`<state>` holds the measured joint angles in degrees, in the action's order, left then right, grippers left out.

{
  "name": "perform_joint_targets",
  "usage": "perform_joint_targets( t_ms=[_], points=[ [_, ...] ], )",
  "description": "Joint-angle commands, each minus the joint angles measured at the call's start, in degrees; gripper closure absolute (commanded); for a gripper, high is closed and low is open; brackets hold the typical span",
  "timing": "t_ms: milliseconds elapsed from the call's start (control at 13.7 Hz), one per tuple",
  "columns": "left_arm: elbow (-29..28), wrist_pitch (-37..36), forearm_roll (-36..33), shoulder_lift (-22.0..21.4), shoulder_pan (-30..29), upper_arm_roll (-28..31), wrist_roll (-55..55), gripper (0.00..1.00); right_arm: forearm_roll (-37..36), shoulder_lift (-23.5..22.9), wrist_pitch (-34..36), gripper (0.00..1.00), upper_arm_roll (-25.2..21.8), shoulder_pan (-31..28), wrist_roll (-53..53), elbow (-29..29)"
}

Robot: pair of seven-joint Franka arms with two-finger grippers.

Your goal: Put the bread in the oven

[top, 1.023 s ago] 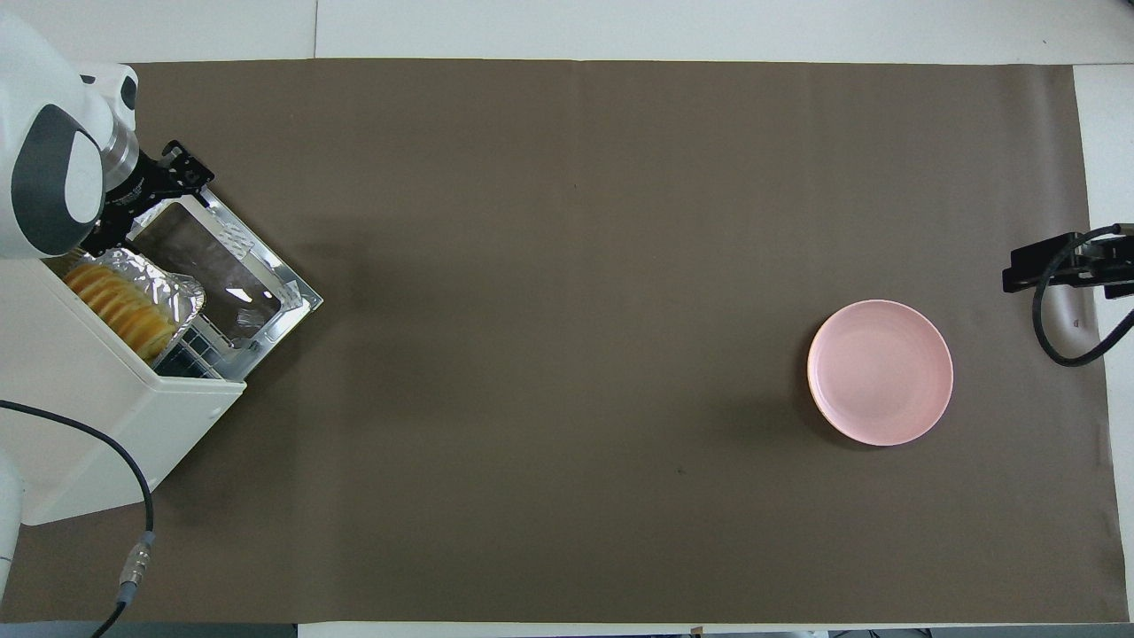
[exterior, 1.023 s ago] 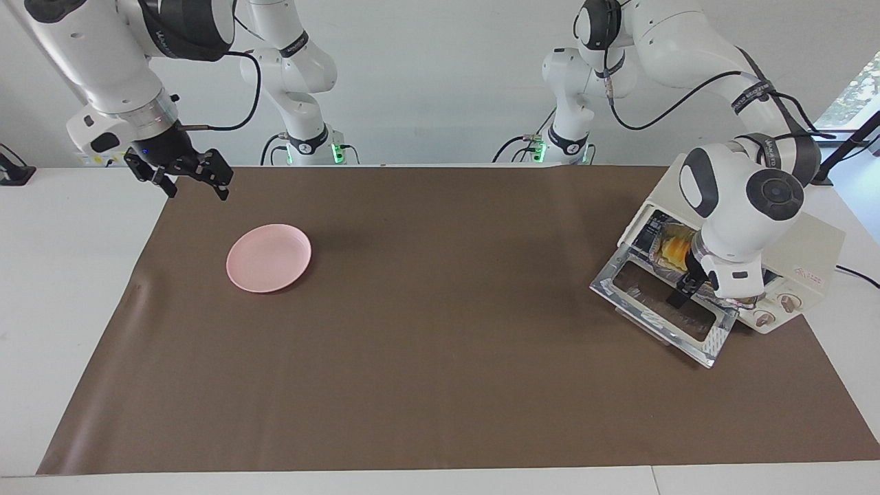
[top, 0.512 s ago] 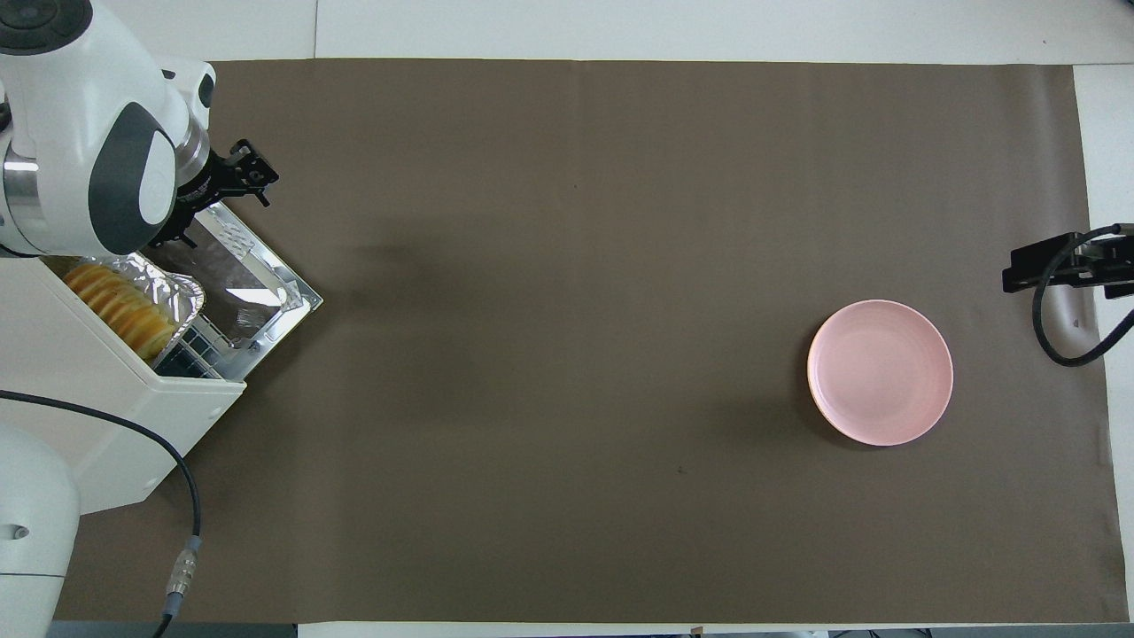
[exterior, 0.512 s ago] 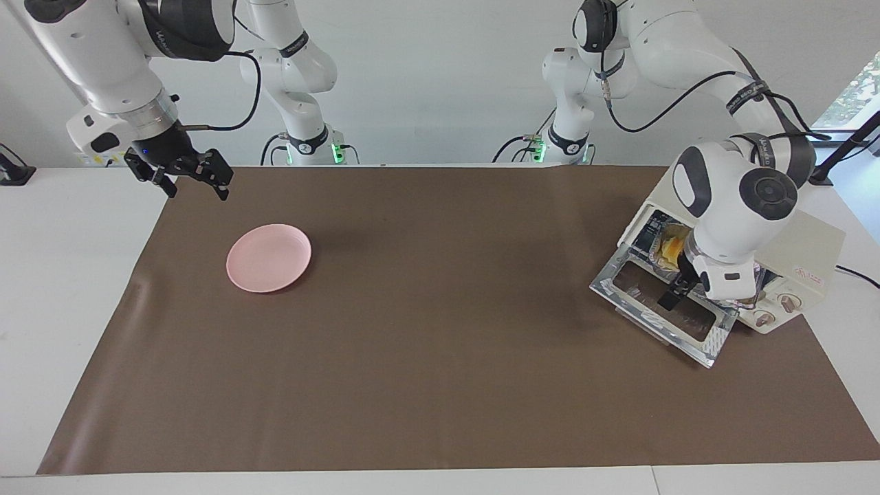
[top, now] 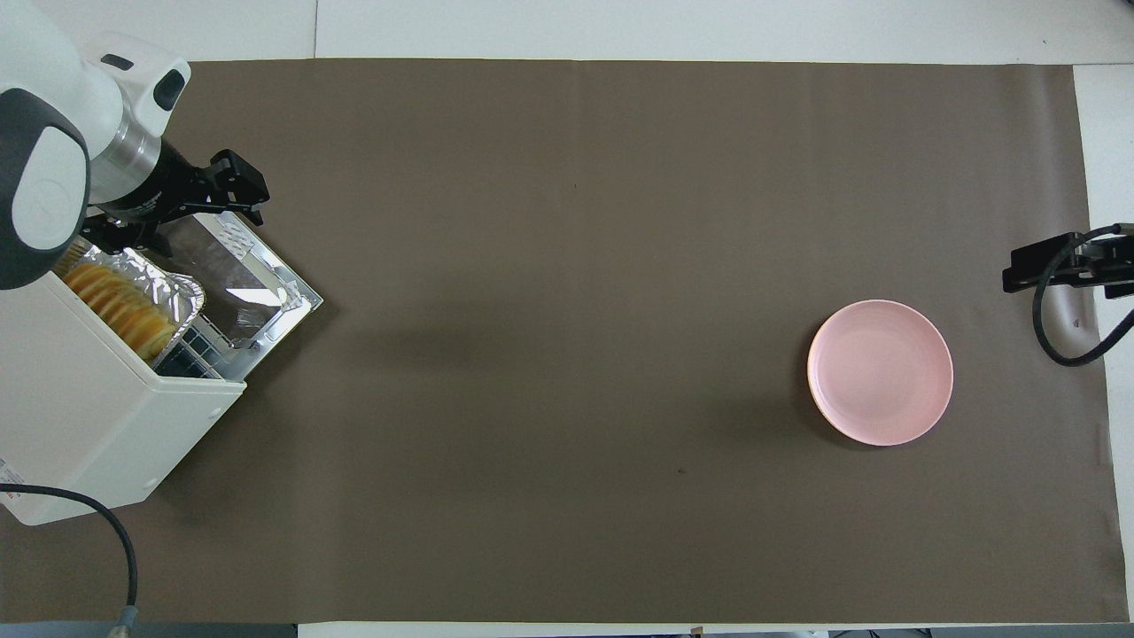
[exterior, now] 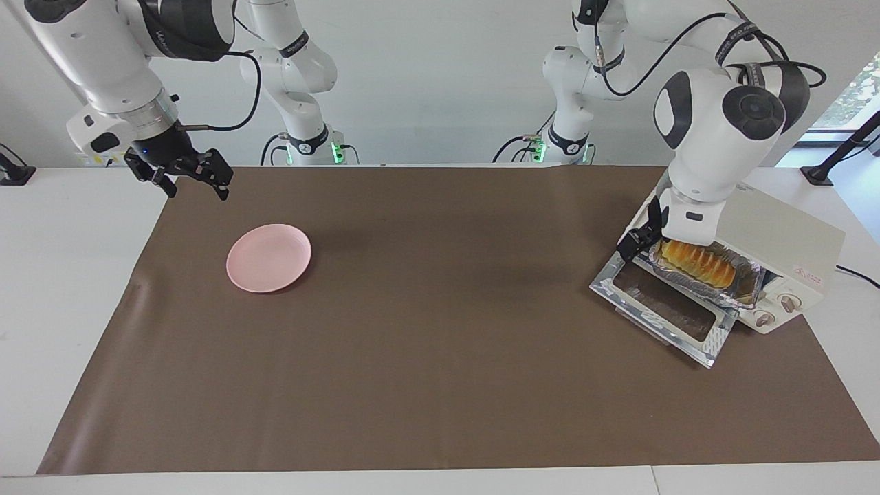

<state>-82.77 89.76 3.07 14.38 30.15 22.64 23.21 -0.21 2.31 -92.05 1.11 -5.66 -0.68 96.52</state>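
The oven [exterior: 777, 254] is sitting at the left arm's end of the tabletop [exterior: 440, 323], its door [exterior: 663, 309] lying open. The bread [exterior: 696, 265] is resting in a foil tray [exterior: 746, 285] at the oven's mouth. The left hand [exterior: 638, 240] is hovering over the door's edge, fingers spread, holding nothing. The right hand [exterior: 196, 175] is waiting, spread, near a pink plate [exterior: 269, 258].

I'm seeing the left gripper [exterior: 636, 242] lifting off the oven door [exterior: 665, 309], uncovering the bread [exterior: 694, 261]
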Motion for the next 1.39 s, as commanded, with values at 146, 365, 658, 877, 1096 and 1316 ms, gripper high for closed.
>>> perform_joint_targets(
  t_ms=[146,365,658,877,1096,1316],
  points=[
    [-1.51,-7.22,-1.92,-6.01,-15.18,-13.91,-14.06,0.00,0.29,1.03,0.38,0.00,0.56,-0.58,-0.73,1.04],
    [-6.96,-7.40,-2.19,-11.03,-22.23,-19.73,-17.75,0.00,0.30,1.03,0.38,0.00,0.56,-0.58,-0.73,1.04],
    [-12.13,-6.54,-2.19,-16.73,-25.58,-22.99,-22.24,0.00,0.38,1.03,0.38,0.00,0.56,-0.58,-0.73,1.04],
    [-11.63,-3.80,-3.76,-15.17,-25.23,-23.17,-24.70,0.00,0.29,1.03,0.38,0.00,0.56,-0.58,-0.73,1.12],
    [-11.35,-4.68,-3.42,-15.68,-25.32,-24.05,-24.36,0.00,0.38,1.03,0.38,0.00,0.56,-0.58,-0.73,1.04],
    [-12.59,-4.68,-3.42,-17.01,-25.76,-24.05,-24.53,0.00,0.29,1.03,0.38,0.00,0.56,-0.58,-0.73,1.04]
  ],
)
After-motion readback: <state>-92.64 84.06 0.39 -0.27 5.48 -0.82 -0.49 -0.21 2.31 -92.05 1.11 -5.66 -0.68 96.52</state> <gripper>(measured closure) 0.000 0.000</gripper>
